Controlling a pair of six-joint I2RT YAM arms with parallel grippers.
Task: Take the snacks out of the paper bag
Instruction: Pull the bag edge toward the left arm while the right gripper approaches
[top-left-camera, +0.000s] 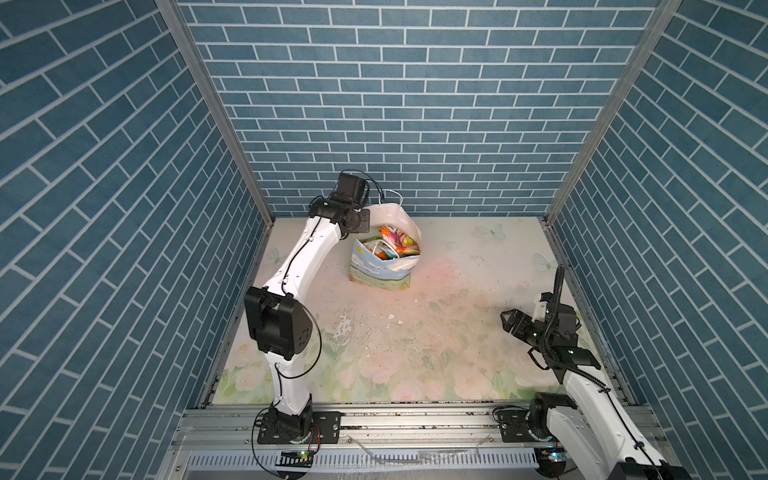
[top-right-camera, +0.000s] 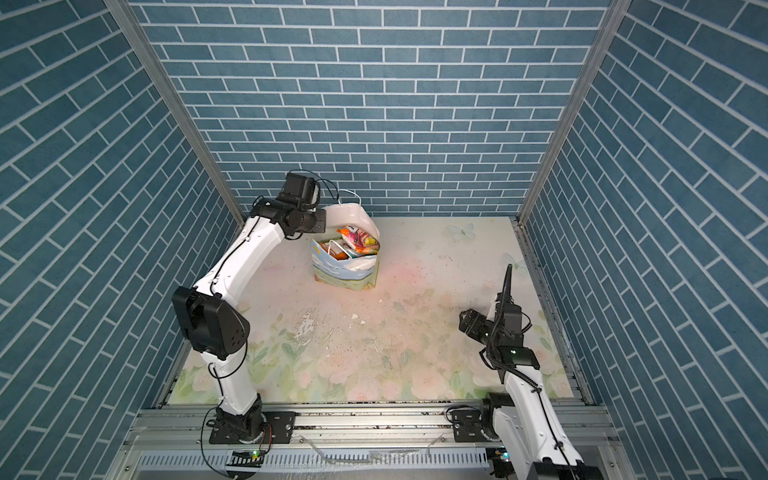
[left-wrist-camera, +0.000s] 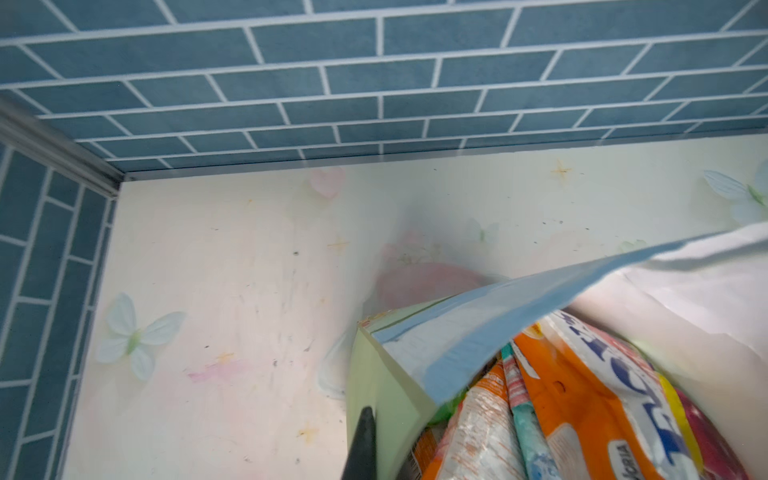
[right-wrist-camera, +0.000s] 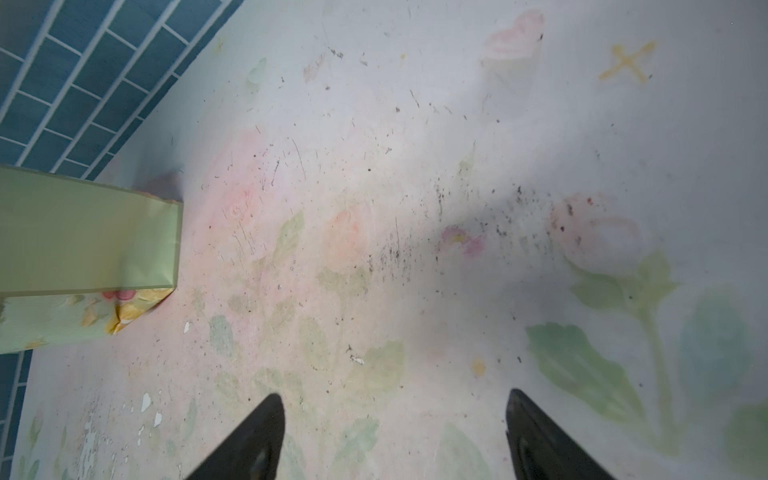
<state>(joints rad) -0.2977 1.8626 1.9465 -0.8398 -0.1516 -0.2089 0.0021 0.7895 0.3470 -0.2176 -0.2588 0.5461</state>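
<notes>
- Left tool (left-wrist-camera: 365, 424), clamped shut on the rim of the paper bag (top-left-camera: 380, 274), could tear or tip it
- Right tool (right-wrist-camera: 395, 395), wide open and empty, could topple the bag while reaching for the snacks (top-left-camera: 395, 245)

Bag (top-left-camera: 380, 276): paper. The outside print has a slight sheen; the inside is plain white, matt and creased. I see thin white cord handles (top-left-camera: 392, 191). Snacks (top-left-camera: 395, 245): crinkly plastic film, glossy, catching glare. Worktop (top-left-camera: 457, 345): smooth printed floral sheet, low sheen, scuffed and dark-specked, print flaking to white left of the middle. Walls (top-left-camera: 415, 104): matt brick print. Rail (top-left-camera: 415, 419) along the worktop's front edge: bare ribbed metal, aluminium as I read it. Left arm (top-left-camera: 303, 257) shells: smooth white plastic, semi-gloss, with black joints. Right gripper (right-wrist-camera: 395, 395) fingers (right-wrist-camera: 257, 440): matt black.
</notes>
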